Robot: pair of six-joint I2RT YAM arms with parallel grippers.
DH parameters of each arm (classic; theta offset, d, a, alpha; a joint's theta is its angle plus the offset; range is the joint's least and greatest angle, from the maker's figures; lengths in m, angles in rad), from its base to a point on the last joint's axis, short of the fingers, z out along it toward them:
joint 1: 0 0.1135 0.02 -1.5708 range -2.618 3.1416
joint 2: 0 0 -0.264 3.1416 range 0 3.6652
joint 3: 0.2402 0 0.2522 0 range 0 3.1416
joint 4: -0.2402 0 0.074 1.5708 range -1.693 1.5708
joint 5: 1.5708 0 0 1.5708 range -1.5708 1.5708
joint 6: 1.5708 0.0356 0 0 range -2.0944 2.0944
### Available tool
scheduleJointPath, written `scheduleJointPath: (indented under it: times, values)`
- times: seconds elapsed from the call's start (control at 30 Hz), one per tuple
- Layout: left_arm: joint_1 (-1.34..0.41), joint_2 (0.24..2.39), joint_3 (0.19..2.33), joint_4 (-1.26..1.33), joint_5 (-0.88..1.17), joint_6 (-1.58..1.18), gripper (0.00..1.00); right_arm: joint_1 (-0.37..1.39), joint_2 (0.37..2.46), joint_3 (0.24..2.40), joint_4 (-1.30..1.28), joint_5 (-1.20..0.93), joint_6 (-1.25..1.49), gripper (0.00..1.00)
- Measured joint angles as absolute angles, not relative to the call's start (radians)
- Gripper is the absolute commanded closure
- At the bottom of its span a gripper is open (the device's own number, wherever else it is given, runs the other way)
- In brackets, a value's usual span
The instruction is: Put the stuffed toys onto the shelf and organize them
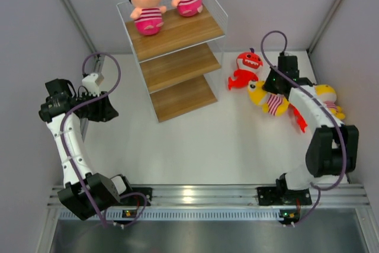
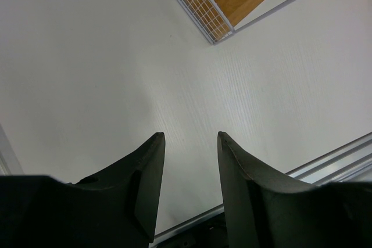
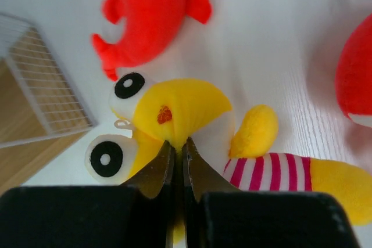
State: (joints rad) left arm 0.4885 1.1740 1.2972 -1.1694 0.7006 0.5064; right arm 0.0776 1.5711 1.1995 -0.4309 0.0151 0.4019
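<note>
White desk (image 1: pixel 195 140) fills the space between grey walls, with the shelf (image 1: pixel 177 66) standing toward the far side, left of centre. Two boy dolls (image 1: pixel 145 4) in pink striped outfits sit side by side on its top board; the two lower boards are bare.

Right of the shelf, a yellow doll (image 3: pixel 186 103) hangs from the right claw (image 3: pixel 178 143). The fingers are pressed almost together, and a fold of the doll's yellow head is pinched between their tips, just below its small orange mouth. Its two black-and-white eyes lie to the left of the tips in the right wrist view. Its pink-and-white striped body stretches away to the right.

A red shark (image 1: pixel 246 68) lies just beyond the doll's head, between it and the shelf's lower corner. A second red shark (image 1: pixel 300 119) shows only as a sliver beside the right arm. A second yellow doll (image 1: pixel 328 96) rests near the right wall, mostly behind that arm.

On the other side of the shelf, the left claw (image 2: pixel 190 137) hangs over bare desk with its fingers partly spread and nothing between them. The shelf's bottom corner sits off to the right of it.
</note>
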Motion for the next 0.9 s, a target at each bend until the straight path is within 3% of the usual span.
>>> scheduleJointPath:
  times: [0.2, 0.37, 0.67, 0.9]
  values:
    - [0.488, 1.174, 1.297, -1.169, 0.724, 0.501, 0.53, 0.209, 1.184, 1.12, -0.287, 0.007, 0.44, 1.0]
    - [0.488, 1.173, 1.297, -1.169, 0.74, 0.497, 0.53, 0.405, 0.995, 0.993, -0.034, -0.003, 0.484, 1.0]
    - [0.488, 1.149, 1.297, -1.169, 0.743, 0.495, 0.52, 0.644, 1.026, 0.894, 0.374, 0.064, 0.573, 1.0]
    - [0.488, 1.141, 1.297, -1.169, 0.744, 0.487, 0.52, 0.722, 1.093, 0.875, 0.594, 0.183, 0.647, 1.0]
